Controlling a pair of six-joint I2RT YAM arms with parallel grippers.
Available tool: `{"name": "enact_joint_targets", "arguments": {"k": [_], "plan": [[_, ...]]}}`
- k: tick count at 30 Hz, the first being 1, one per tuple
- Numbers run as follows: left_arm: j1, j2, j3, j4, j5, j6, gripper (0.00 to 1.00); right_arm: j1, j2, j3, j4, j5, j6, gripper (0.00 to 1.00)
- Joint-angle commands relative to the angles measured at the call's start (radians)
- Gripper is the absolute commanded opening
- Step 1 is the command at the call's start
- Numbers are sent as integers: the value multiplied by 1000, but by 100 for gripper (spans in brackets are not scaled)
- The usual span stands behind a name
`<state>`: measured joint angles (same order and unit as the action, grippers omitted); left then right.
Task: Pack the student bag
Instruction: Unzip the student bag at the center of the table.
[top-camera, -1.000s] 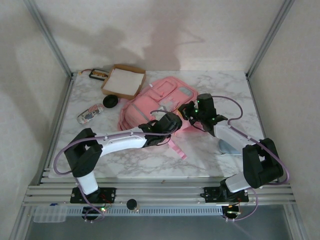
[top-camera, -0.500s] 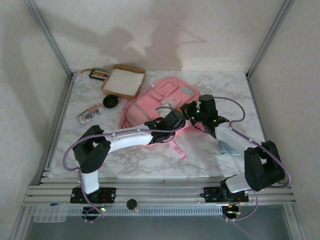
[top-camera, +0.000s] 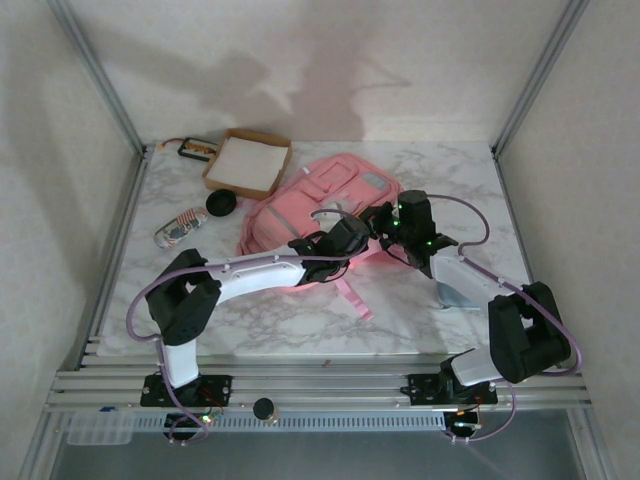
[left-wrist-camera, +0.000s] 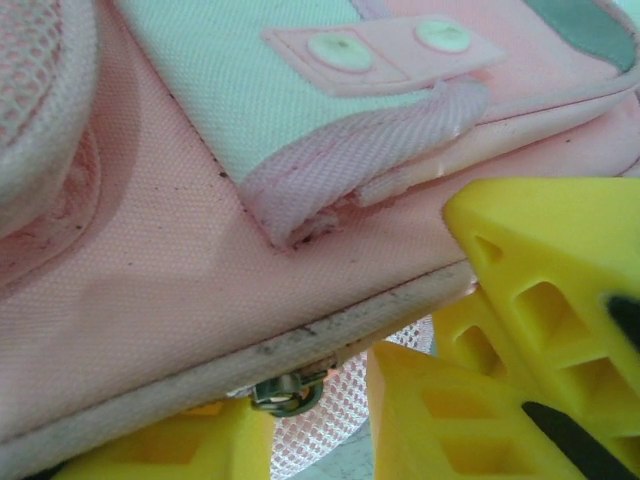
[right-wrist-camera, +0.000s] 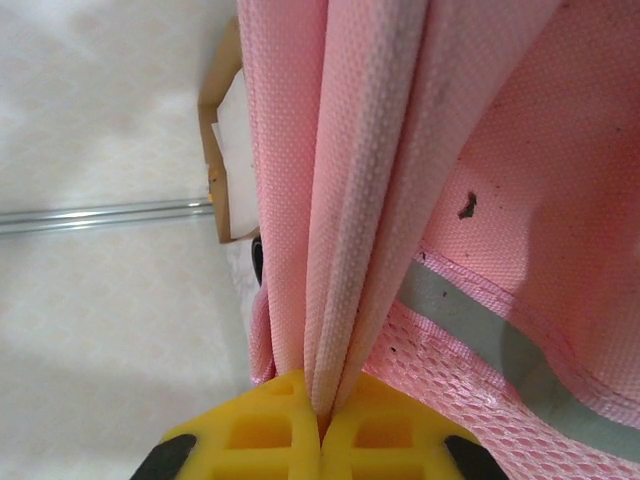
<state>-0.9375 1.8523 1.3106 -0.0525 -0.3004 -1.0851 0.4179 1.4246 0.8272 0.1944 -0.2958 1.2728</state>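
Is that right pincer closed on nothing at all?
No, a fold of the student bag is clamped in the right pincer, its pink fabric running up from between the shut yellow tips.

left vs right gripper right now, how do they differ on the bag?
Jaws: the right gripper is shut, while the left gripper has its fingers apart.
Contact: the right gripper pinches a fold of pink fabric of the student bag. The left gripper straddles the bag's zipped edge, with a metal zip pull in the gap and no firm grip evident.
Shared: yellow fingers, both working on the bag.
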Motion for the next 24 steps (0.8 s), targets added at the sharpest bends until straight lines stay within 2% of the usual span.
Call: {"name": "enact_joint_targets", "arguments": {"k": [1, 4, 8, 12, 19, 24], "plan": [[51, -30, -13, -9, -100, -58, 33, 4, -45, 6, 63, -39, 14, 0], [54, -25, -49, 110, -97, -90, 31, 3, -46, -2, 75, -42, 29, 0], [54, -4, -46, 124, -140, -166, 25, 3, -56, -14, 76, -40, 41, 0], [55, -13, -117, 283, -160, -191, 21, 3, -64, -25, 89, -43, 53, 0], [58, -19, -130, 264, -193, -211, 10, 0, -61, -25, 84, -39, 45, 0], [57, -58, -156, 212, -162, -215, 0, -6, -58, -8, 65, -27, 16, 0]]}}
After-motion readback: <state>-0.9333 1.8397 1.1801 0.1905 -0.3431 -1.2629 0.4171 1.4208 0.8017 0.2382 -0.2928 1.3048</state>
